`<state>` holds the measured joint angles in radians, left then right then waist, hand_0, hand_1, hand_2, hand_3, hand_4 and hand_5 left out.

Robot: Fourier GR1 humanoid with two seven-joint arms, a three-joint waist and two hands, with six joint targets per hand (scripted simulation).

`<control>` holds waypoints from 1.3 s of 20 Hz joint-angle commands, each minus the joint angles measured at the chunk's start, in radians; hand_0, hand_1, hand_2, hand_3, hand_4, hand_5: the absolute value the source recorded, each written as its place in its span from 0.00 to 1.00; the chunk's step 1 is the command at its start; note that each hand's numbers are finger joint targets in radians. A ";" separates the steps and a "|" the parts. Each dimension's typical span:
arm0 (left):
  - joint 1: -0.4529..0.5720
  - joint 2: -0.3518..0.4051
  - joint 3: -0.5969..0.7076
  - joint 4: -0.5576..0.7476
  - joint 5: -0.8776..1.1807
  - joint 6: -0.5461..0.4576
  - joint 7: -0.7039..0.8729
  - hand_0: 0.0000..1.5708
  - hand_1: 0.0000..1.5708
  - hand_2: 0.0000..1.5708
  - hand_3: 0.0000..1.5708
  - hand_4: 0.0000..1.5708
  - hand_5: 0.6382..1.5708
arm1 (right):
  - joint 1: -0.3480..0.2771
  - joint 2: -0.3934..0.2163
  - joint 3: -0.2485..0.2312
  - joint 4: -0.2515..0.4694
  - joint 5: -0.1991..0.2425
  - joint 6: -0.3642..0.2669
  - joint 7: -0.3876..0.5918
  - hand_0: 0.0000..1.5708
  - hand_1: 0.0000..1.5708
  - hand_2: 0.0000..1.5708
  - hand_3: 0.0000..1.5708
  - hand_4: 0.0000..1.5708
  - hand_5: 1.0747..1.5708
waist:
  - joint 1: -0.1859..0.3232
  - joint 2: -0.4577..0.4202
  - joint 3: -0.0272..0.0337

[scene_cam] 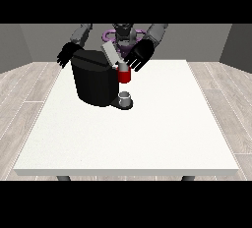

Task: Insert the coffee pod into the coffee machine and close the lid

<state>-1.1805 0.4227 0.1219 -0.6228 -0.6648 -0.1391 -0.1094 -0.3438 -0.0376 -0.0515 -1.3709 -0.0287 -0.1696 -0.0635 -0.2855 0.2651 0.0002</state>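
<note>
Coffee machine [96, 82] stood upper left of centre on tabletop [147, 138], lid [109, 52] raised. Hand at view's right [139, 56] hovered over red thing at the machine [124, 76], fingers spread, released. Hand at view's left [65, 55] relaxed behind machine. Grey thing [125, 97] on drip tray, maybe cup; pod not plainly seen. Judged: insertion stage; next, lid needs pushing down.

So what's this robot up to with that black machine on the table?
It is working at a black coffee machine on the white table. The machine's lid is tilted up. The robot hand at the view's right hovers with spread fingers just above a red thing at the machine. The robot hand at the view's left hangs open beside the machine's back corner. A small grey cup sits on the machine's base.
</note>
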 commanded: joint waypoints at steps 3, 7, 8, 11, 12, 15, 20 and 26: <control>0.037 -0.003 0.004 0.018 -0.006 0.018 -0.028 0.78 0.78 0.81 0.75 0.31 1.00 | 0.042 -0.003 0.006 -0.028 -0.008 0.018 -0.015 0.00 0.00 0.00 0.00 0.28 1.00 | -0.017 -0.001 -0.0001; -0.006 0.058 0.026 0.028 0.011 -0.056 -0.031 0.76 0.76 0.79 0.73 0.30 1.00 | 0.050 -0.020 -0.007 -0.007 -0.013 0.039 -0.057 0.00 0.00 0.00 0.00 0.28 1.00 | -0.015 0.027 0.0001; 0.039 -0.040 -0.012 0.012 -0.009 -0.006 -0.006 0.77 0.77 0.79 0.72 0.29 1.00 | 0.051 0.008 -0.012 0.013 -0.016 0.006 -0.040 0.00 0.00 0.00 0.00 0.28 1.00 | 0.006 -0.014 0.0002; 0.001 -0.028 -0.005 0.009 -0.013 -0.010 0.017 0.72 0.72 0.74 0.65 0.28 1.00 | 0.001 -0.038 -0.045 0.019 -0.027 0.017 0.010 0.00 0.00 0.00 0.00 0.23 1.00 | 0.002 -0.004 0.0002; 0.043 -0.018 -0.011 0.026 -0.019 -0.008 -0.031 0.73 0.73 0.75 0.65 0.29 1.00 | 0.032 0.014 0.013 -0.028 0.012 -0.033 0.058 0.00 0.00 0.00 0.00 0.23 1.00 | 0.005 -0.023 -0.0004; 0.035 0.024 -0.005 0.030 -0.028 -0.013 -0.050 0.70 0.70 0.73 0.62 0.26 1.00 | 0.040 -0.002 0.006 -0.037 -0.003 -0.005 0.043 0.00 0.00 0.00 0.00 0.21 1.00 | -0.006 -0.003 -0.0002; 0.019 0.032 -0.007 0.018 -0.036 -0.018 -0.049 0.67 0.67 0.72 0.61 0.23 1.00 | 0.064 0.006 0.015 -0.019 0.010 -0.002 -0.015 0.00 0.00 0.00 0.00 0.27 1.00 | 0.007 -0.010 0.0000; 0.010 0.046 -0.008 0.029 -0.049 -0.016 -0.078 0.58 0.58 0.65 0.55 0.23 1.00 | 0.034 -0.016 0.000 -0.039 -0.009 0.015 0.007 0.00 0.00 0.00 0.00 0.29 1.00 | -0.016 0.022 -0.0001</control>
<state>-1.1676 0.4441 0.1105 -0.6156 -0.7075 -0.1375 -0.1723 -0.3185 -0.0461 -0.0614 -1.3946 -0.0417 -0.1655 -0.0619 -0.2818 0.2718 0.0026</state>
